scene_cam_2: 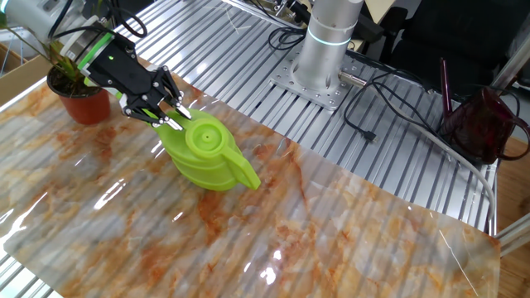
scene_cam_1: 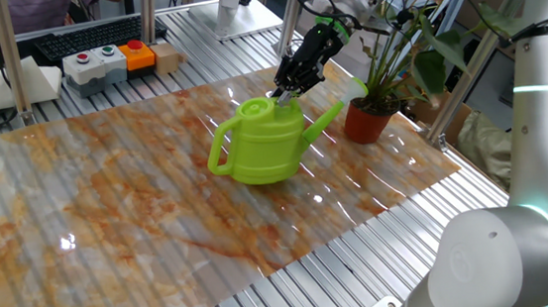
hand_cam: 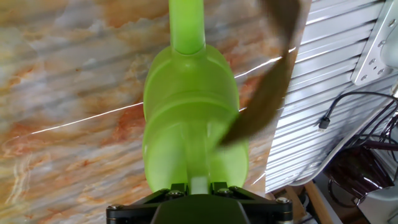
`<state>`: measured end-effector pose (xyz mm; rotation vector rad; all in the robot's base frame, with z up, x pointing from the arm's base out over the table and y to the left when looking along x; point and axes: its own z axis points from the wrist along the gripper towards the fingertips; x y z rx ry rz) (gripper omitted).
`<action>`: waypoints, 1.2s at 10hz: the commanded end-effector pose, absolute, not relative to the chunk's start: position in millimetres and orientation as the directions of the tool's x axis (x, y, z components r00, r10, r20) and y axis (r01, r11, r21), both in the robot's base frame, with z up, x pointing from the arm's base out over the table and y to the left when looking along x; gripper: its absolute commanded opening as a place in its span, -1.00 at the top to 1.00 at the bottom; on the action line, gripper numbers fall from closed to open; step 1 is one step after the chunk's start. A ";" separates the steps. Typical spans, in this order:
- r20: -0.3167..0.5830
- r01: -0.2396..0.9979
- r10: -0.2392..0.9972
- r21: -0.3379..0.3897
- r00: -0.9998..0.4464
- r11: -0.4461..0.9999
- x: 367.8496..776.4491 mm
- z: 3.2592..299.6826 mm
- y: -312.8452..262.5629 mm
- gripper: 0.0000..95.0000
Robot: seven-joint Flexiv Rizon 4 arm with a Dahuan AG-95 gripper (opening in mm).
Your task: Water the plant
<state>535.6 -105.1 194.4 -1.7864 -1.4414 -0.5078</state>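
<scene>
Hand (scene_cam_1: 282, 90): two black fingers clenched on the rear top rim of a lime-green plastic watering can (scene_cam_1: 258, 142), which is upright on the marbled table (scene_cam_1: 111, 217). Spout is aimed toward the tall dark-leaved houseplant in its terracotta-red round pot (scene_cam_1: 369, 120), set just beside at the table's edge, presumably so water can be poured there.

Lime-green watering can (scene_cam_1: 260, 142) sits upright right under the claw, on the marble-look sheet (scene_cam_1: 111, 217) covering the slatted desk (scene_cam_2: 397, 124). Button box (scene_cam_1: 107, 62) and keyboard (scene_cam_1: 85, 37) are well away from the claw.
</scene>
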 end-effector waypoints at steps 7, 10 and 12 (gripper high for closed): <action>0.719 0.949 0.639 -0.310 0.274 -0.058 535.5 195.6 -105.2 1.00; 0.720 0.950 0.640 -0.306 0.269 -0.055 535.5 195.6 -105.2 1.00; 0.717 0.949 0.641 -0.311 0.274 -0.058 535.5 195.6 -105.2 1.00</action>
